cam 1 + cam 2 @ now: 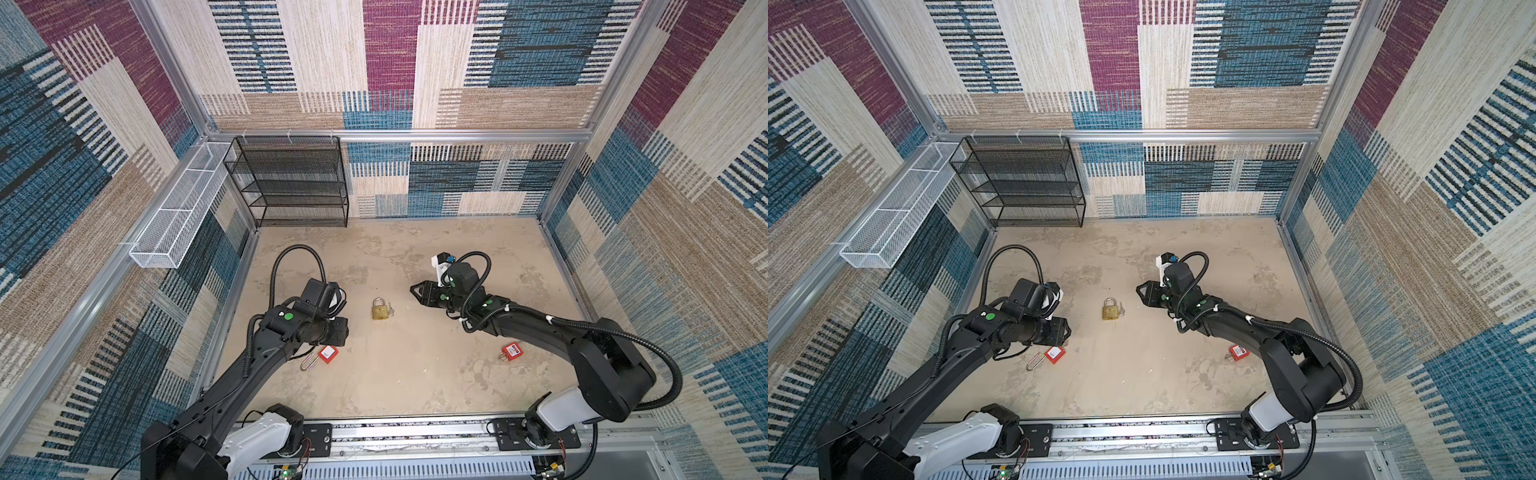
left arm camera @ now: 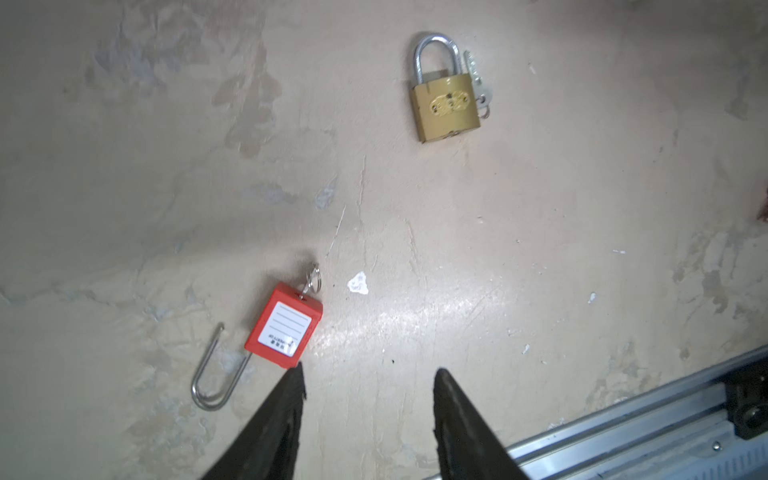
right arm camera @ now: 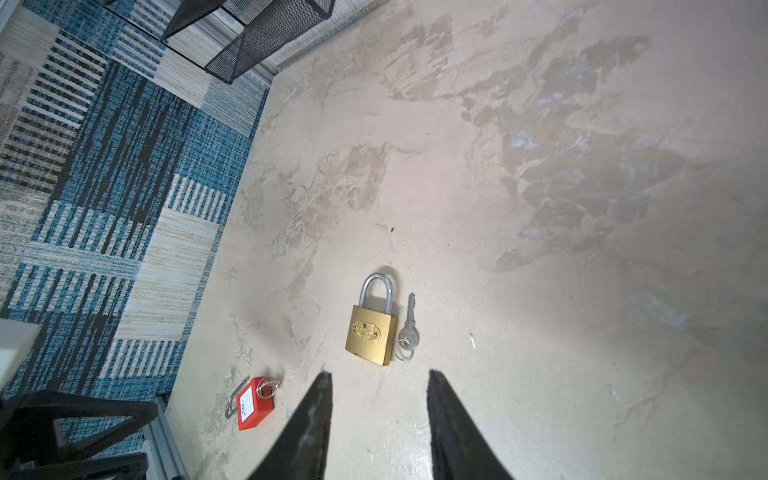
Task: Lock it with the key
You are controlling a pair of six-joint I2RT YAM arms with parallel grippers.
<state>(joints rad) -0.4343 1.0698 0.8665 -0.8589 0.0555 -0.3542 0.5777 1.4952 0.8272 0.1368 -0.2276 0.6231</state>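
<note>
Brass padlock point(image 3: 370, 336), key point(image 3: 409, 322) just beside, lies unobstructed between left end effector point(image 2: 369, 370) and right end effector point(image 3: 379, 373), both parted, empty.

Both top views look steeply down on the floor point(image 1: 415, 374); both wrist views, nearer, share the brass padlock point(image 2: 448, 109) point(image 3: 370, 332).

I read only "PROPERTY OF", inverted and partly blurred, on the white label point(image 2: 285, 329) of the red plastic padlock point(image 2: 309, 306), well apart from the brass padlock point(image 2: 446, 106).

You face patchwork woven walls point(image 1: 390, 62): blue, maroon, beige. Underfoot, a mottled tan floor point(image 1: 415, 374). At back wall, black mesh rack point(image 1: 291, 183); on side wall beside it, white mesh basket point(image 1: 174, 216).
</note>
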